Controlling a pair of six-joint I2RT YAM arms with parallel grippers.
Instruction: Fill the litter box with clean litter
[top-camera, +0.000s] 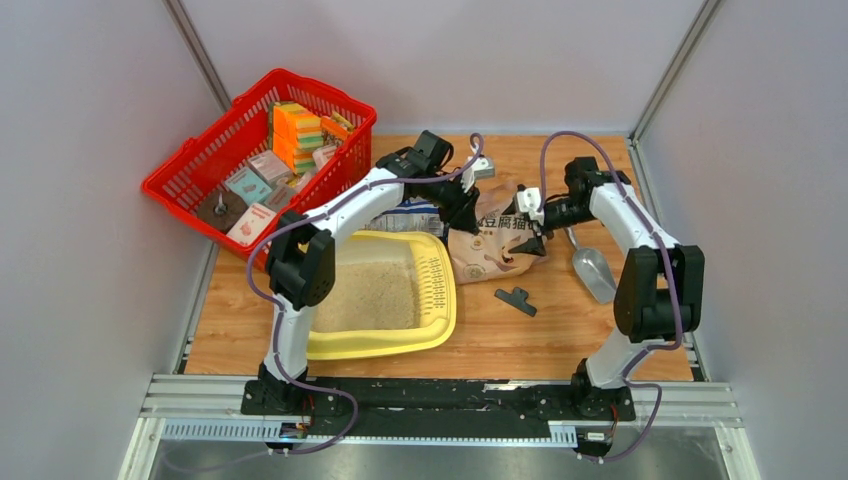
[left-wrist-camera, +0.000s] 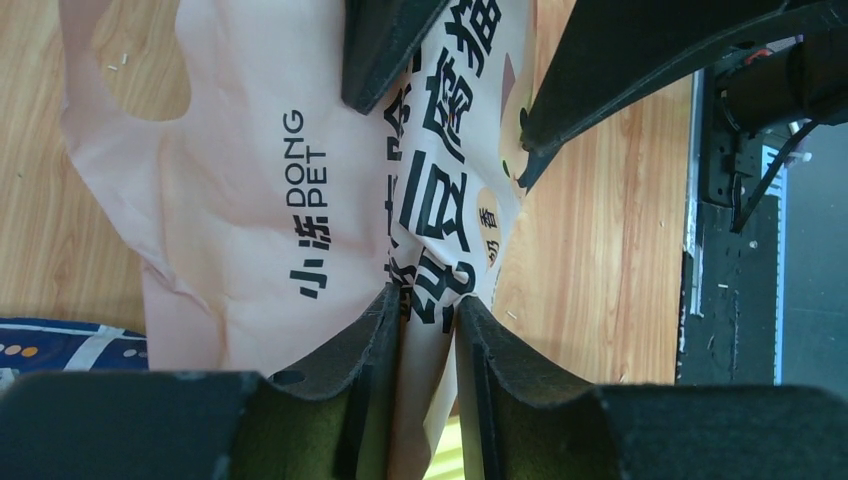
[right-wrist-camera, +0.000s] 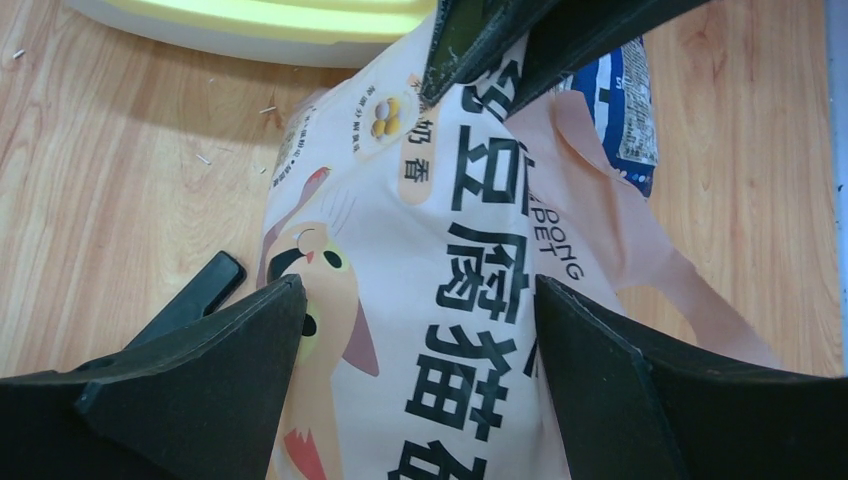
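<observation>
Left wrist: left end effector (left-wrist-camera: 428, 305) is pinching the litter bag (left-wrist-camera: 250, 200), right end effector (right-wrist-camera: 418, 287) standing open; lifting the bag seems next.

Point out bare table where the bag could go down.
Widest bare wood: in front, between the litter box and the right arm's base, nearer than the black clip. A narrow strip lies left of the box. Crowded: the middle back, with bag, left gripper, right gripper and scoop.
</observation>
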